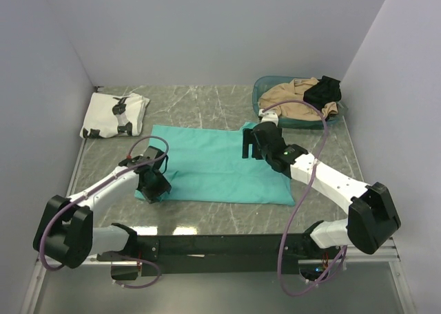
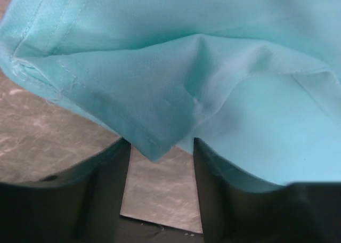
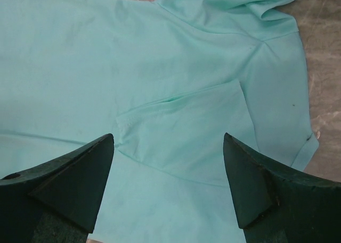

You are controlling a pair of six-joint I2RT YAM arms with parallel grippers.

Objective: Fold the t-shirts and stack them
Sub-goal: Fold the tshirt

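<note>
The teal t-shirt [image 1: 213, 166] lies spread flat in the middle of the table. A white t-shirt [image 1: 114, 114] with black figures sits folded at the far left. My left gripper [image 1: 155, 188] is at the teal shirt's near-left corner. In the left wrist view that teal t-shirt [image 2: 213, 67] drapes over the fingertips of the left gripper [image 2: 160, 144]; the jaws stand apart with a fold of the shirt between their tips. My right gripper [image 1: 247, 143] hovers open over the shirt's far-right part. A folded sleeve [image 3: 186, 131] lies between the tips of the right gripper [image 3: 168, 142].
A teal basket [image 1: 260, 87] stands at the back right. It holds a tan garment [image 1: 293, 93] and a small black garment [image 1: 324, 90]. Grey walls close in the table on the left, back and right.
</note>
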